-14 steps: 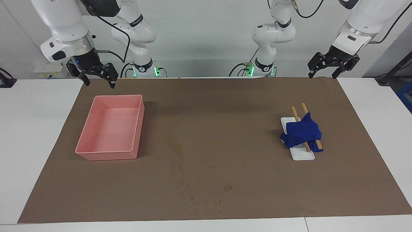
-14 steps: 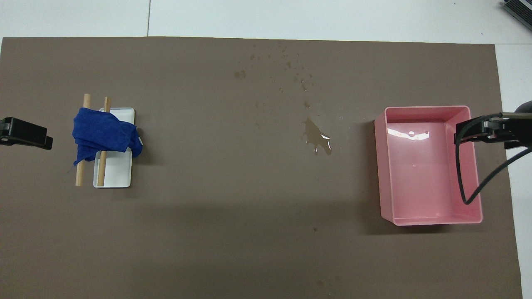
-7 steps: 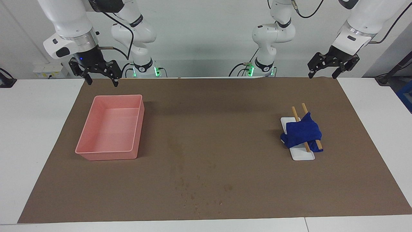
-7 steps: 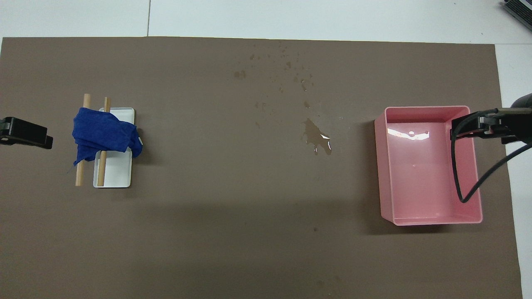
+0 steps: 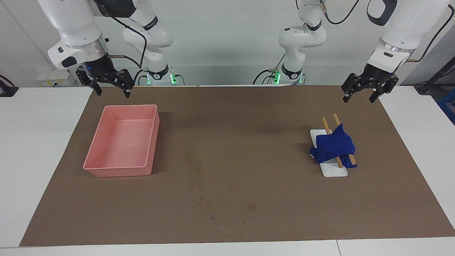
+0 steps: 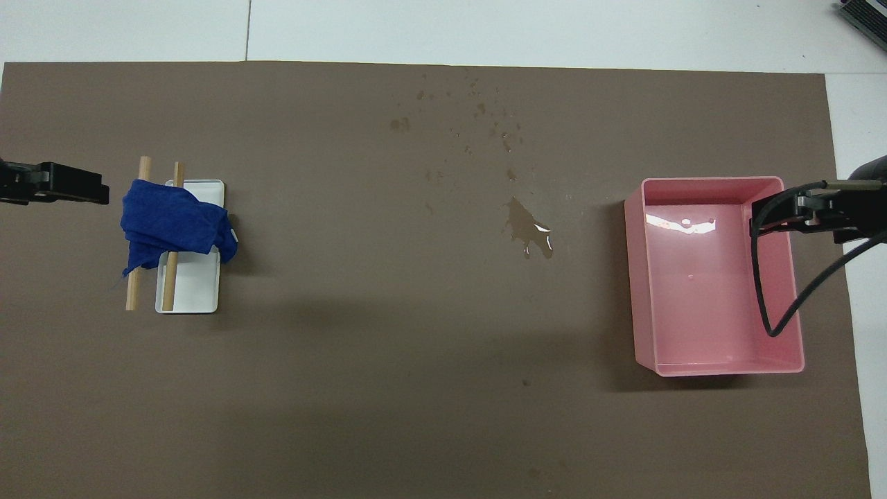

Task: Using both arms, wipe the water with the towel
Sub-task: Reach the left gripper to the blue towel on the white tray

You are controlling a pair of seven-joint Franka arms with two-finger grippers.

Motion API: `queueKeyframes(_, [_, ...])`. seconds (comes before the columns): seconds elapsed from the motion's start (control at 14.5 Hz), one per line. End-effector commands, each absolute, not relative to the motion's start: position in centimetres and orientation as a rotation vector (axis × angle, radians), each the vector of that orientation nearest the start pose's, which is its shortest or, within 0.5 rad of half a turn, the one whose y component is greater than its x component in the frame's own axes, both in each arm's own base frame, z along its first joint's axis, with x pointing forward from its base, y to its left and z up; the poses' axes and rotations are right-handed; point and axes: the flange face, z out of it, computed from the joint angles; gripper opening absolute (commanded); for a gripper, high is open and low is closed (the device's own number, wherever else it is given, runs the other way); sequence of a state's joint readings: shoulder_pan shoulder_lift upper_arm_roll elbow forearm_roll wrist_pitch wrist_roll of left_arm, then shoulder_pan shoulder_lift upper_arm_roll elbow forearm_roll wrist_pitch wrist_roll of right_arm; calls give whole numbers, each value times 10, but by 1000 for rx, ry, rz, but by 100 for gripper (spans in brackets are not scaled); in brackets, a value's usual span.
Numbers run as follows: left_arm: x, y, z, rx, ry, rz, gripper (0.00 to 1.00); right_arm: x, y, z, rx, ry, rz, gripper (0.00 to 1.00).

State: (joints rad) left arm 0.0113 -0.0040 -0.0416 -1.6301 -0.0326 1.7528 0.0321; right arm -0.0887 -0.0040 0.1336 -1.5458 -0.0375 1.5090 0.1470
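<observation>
Both arms hang raised, left gripper [image 5: 365, 96] near the towel [image 5: 334, 145], right gripper [image 5: 111, 89] by the bin [image 5: 122, 170], jaws apart.

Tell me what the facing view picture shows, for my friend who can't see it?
A crumpled dark blue cloth towel lies across two wooden sticks on a small white tray, on a brown mat with faint damp water spots. An empty pink plastic bin sits toward the right arm's end. The open left gripper and open right gripper hang above, holding nothing.
</observation>
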Motion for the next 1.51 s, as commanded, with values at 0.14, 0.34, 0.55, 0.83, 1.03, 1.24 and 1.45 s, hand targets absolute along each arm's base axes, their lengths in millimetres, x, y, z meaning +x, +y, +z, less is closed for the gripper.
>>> queueKeyframes(0.14, [609,6,527,-3162,24,-296,100,544,19,632,-3166,194,66,100])
queueKeyframes(0.34, [610,23,483,-3153,-20,-335,99,544,19,632,-3167,194,68,100])
queueKeyframes(0.55, [594,25,446,-3148,-35,-344,92,544,19,632,-3166,199,64,100])
queueKeyframes(0.83, [586,23,440,-3156,-58,-305,84,542,19,631,-3167,202,68,100])
queueKeyframes(1.03, [578,22,432,-3156,-59,-291,73,542,19,631,-3167,204,68,100])
queueKeyframes(1.24, [574,21,428,-3158,-59,-278,63,542,19,630,-3167,204,73,100])
queueKeyframes(1.45, [575,20,430,-3160,-63,-278,41,542,18,630,-3167,206,73,100])
